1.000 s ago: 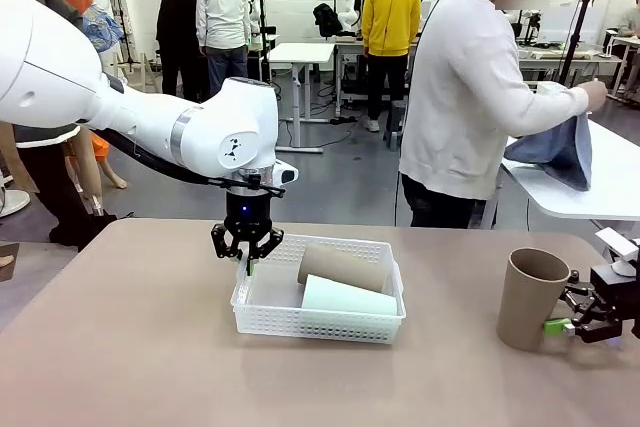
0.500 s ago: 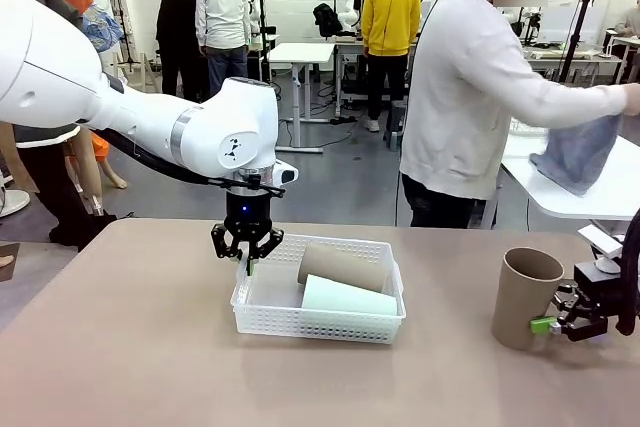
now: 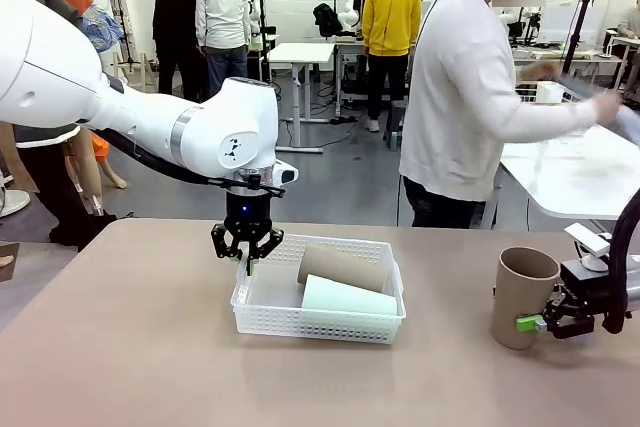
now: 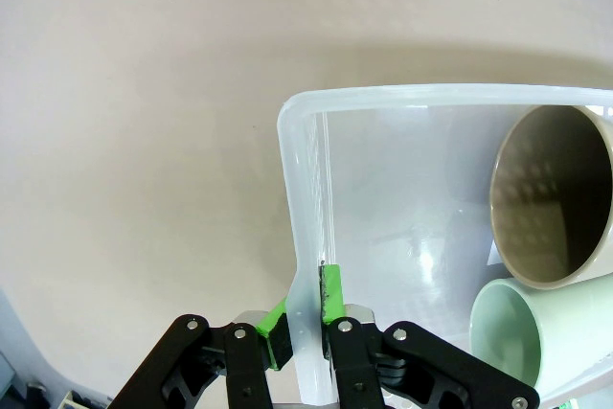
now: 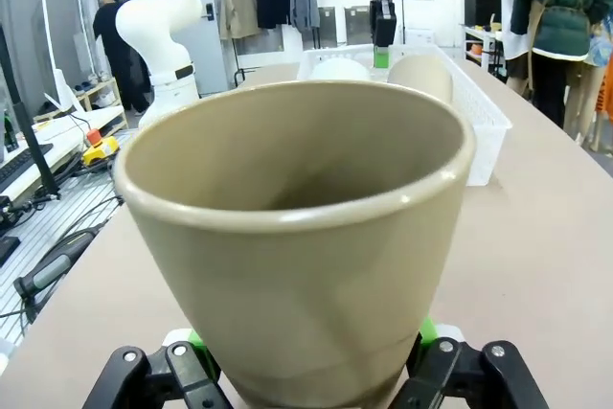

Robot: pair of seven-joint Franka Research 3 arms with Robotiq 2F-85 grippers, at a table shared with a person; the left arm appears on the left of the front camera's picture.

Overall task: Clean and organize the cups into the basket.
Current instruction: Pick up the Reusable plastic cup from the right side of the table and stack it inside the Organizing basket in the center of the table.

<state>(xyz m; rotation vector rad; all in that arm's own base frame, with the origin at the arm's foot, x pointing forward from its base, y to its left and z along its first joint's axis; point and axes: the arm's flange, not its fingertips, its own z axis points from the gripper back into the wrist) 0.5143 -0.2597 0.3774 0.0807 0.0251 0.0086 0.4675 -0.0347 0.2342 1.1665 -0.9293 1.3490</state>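
Front view: we saw the white basket (image 3: pixel 320 329) resting on the surface (image 3: pixel 120 347), and we placed everything else from it. At the basket's left short wall the left gripper (image 3: pixel 248 265) pointed straight down from above. In the left wrist view its green pads (image 4: pixel 330 296) were pinched tight on that thin wall, one pad inside the basket and one outside, so we judged it closed with the wall between them.

Inside the basket two cups lay on their sides, touching each other. The lying tan cup (image 3: pixel 340 265) was along the far side and the mint cup (image 3: pixel 348 297) along the near side. Both mouths were turned toward the wall held by the left gripper.

Well to the right of the basket a standing tan cup (image 3: pixel 520 297) was upright on the surface, mouth up. The right gripper (image 3: pixel 536 324) reached in level from farther right and was closed on this cup near its base. The right wrist view showed a green pad at each side of the foot.

A person (image 3: pixel 470 97) in a white top stood beyond the basket, one arm stretched off to the right.
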